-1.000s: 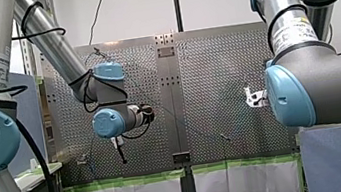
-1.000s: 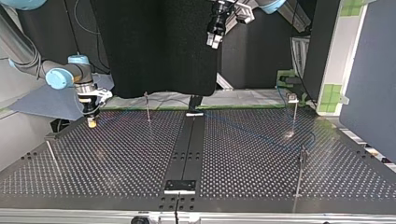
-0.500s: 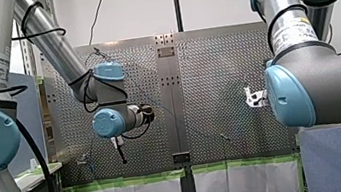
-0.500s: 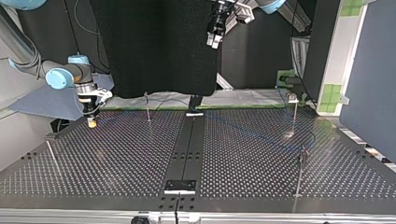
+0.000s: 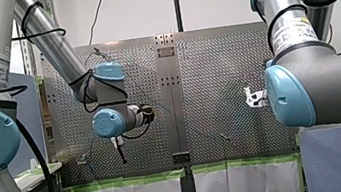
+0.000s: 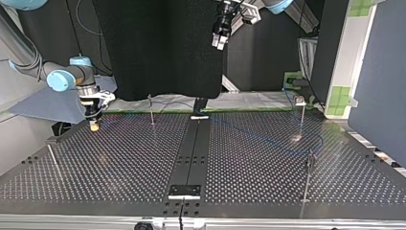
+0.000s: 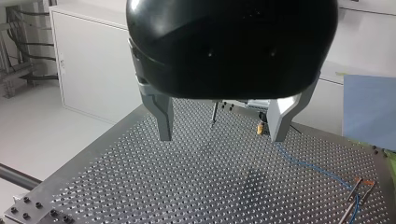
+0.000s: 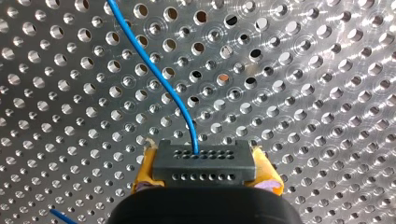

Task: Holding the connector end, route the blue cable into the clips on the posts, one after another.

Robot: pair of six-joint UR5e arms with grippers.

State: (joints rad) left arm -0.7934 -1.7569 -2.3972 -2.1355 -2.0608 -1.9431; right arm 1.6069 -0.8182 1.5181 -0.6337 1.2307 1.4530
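Note:
In the right wrist view my right gripper (image 8: 205,179) has its yellow pads (image 8: 145,171) shut on a grey connector block (image 8: 204,161). The blue cable (image 8: 154,70) leaves the block and runs away over the perforated plate. At the top view's left this gripper (image 6: 94,125) hangs just above the table. From there the cable (image 6: 249,135) crosses faintly toward the clip post (image 6: 302,115) at the right. My left gripper (image 6: 219,43) hangs high over the table's middle. Its metal fingers (image 7: 163,119) stand open with nothing between them.
Thin clip posts stand on the perforated table (image 6: 143,163): two near the far edge (image 6: 151,109), one at the near right (image 6: 309,175), one at the near left (image 6: 51,157). A dark centre strip (image 6: 191,153) runs down the table. A black screen (image 6: 163,48) hangs behind.

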